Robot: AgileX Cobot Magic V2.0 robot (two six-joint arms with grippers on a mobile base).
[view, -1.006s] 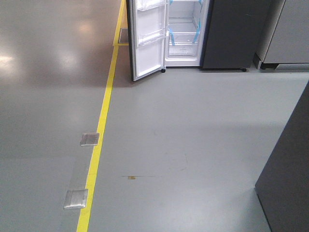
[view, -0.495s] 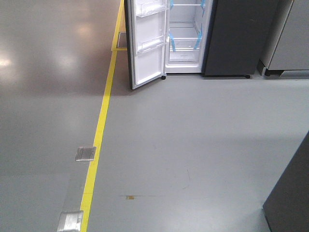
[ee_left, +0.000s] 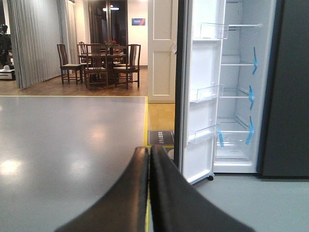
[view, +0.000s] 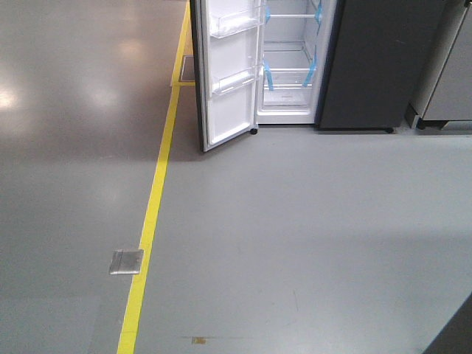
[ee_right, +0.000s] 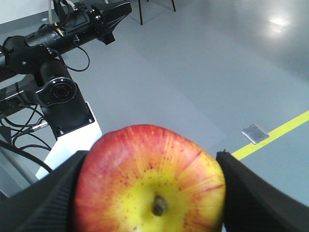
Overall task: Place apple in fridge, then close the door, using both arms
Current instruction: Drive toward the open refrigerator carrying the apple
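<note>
red and yellow skin fills the right wrist view: one apple [ee_right: 149, 188], stem end toward the camera, is pinched in the right gripper [ee_right: 150, 155]. one black finger [ee_right: 43, 198] presses on each side of it, two in all. the apple hangs above the grey floor [ee_right: 193, 72], and the fridge does not appear in that view. behind it is the left arm [ee_right: 53, 36], black and jointed, with loose cables.

the left gripper [ee_left: 149, 151] has its two fingers pressed together and holds nothing.

the fridge [view: 291, 66] stands at the far end of the floor, dark grey outside and white inside. its door [view: 228, 74] is swung open to the left, white inner face showing.

containers:
- door bins [ee_left: 206, 93]: clear plastic; three counted in the left wrist view, two in the front view.
- shelves [ee_left: 236, 63]: clear, stacked in the white compartment, with four blue tape strips [ee_left: 251, 96] counted at their edges; shelf contents cannot be made out.

on the floor there is one yellow line [view: 151, 214], running up to the door's left side, and one metal plate [view: 127, 262] just beside it.
</note>
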